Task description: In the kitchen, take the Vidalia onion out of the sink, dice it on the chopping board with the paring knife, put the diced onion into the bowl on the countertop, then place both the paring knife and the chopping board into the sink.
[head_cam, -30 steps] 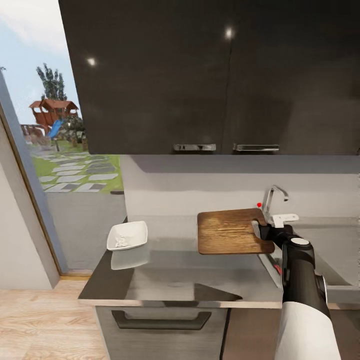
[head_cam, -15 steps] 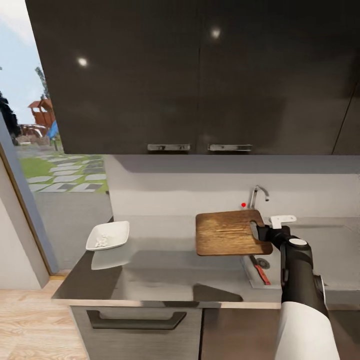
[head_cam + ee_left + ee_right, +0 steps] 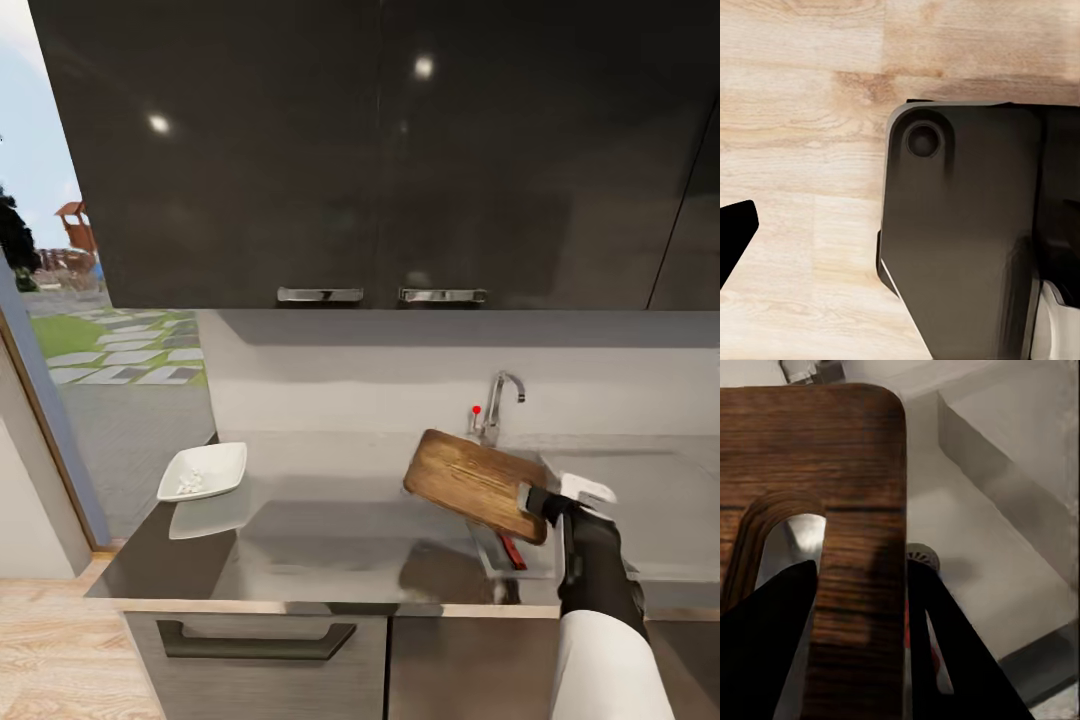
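I see dark wall cabinets (image 3: pixel 400 150) across the top of the head view, with the grey countertop (image 3: pixel 330 540) below them running left to right. The sink (image 3: pixel 650 500) sits at the right end of the countertop, its chrome tap (image 3: pixel 497 400) at the far edge.

My right gripper (image 3: pixel 530 497) pinches the chopping board (image 3: pixel 478 483) at its handle end; the board is off the counter, tilted, its far corner to the left and its gripped end over the near left part of the basin. From the right wrist camera the two fingers (image 3: pixel 765 660) clamp the wooden strip beside the handle hole of the board (image 3: pixel 832 457).

The white bowl (image 3: pixel 202 471) rests at the far left of the countertop, well apart from the board, with pale diced pieces (image 3: pixel 187 486) inside.

The paring knife (image 3: pixel 511 551) lies in the basin, its red handle showing just under the board's near edge, near the drain (image 3: pixel 922 556).

Left gripper: I cannot tell its state; that wrist camera looks at wood flooring (image 3: pixel 802 112).
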Robot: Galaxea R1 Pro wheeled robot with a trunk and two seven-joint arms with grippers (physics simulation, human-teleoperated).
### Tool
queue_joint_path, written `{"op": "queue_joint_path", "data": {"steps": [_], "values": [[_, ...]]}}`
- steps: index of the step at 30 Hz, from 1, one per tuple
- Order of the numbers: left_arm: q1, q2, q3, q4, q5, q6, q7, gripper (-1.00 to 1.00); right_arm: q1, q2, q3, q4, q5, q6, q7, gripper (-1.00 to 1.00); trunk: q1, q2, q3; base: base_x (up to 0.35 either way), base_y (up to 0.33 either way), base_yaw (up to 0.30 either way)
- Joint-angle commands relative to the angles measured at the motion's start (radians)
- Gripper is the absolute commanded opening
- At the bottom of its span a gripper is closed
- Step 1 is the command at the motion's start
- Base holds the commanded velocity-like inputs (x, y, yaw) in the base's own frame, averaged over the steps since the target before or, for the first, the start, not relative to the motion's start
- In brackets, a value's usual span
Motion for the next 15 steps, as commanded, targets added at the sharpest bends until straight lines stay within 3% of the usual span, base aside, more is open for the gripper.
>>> {"op": "queue_joint_path", "data": {"steps": [1, 3, 5, 8, 10, 15], "values": [[0.001, 0.001, -0.005, -0.001, 0.006, -0.002, 0.006, 1.00, -0.001, 0.001, -0.002, 0.000, -0.044, 0.004, -0.055, -1.00, 0.000, -0.001, 0.000, 0.000, 0.000, 0.000], [0.001, 0.002, -0.005, -0.001, 0.007, -0.001, 0.006, 1.00, -0.002, 0.001, 0.006, 0.003, -0.117, 0.004, -0.187, -1.00, 0.000, -0.001, 0.000, 0.000, 0.000, 0.000], [0.001, 0.002, -0.005, 0.004, 0.008, -0.001, 0.006, 1.00, -0.006, 0.001, 0.056, 0.026, -0.191, 0.004, -0.369, -1.00, 0.000, -0.001, 0.000, 0.000, 0.000, 0.000], [0.001, 0.001, -0.005, 0.012, 0.007, -0.001, 0.006, 1.00, -0.026, 0.001, 0.121, 0.088, -0.246, 0.003, -0.516, -1.00, 0.000, -0.001, 0.000, 0.000, 0.000, 0.000], [0.001, 0.001, -0.005, 0.014, 0.007, -0.001, 0.006, 1.00, -0.103, 0.001, 0.147, 0.192, -0.279, -0.003, -0.655, -1.00, 0.000, -0.001, 0.000, 0.000, 0.000, 0.000], [0.001, 0.001, -0.005, 0.014, 0.007, -0.001, 0.006, 1.00, -0.297, -0.028, 0.152, 0.451, -0.292, -0.049, -0.774, -1.00, 0.000, -0.001, 0.000, 0.000, 0.000, 0.000]]}}
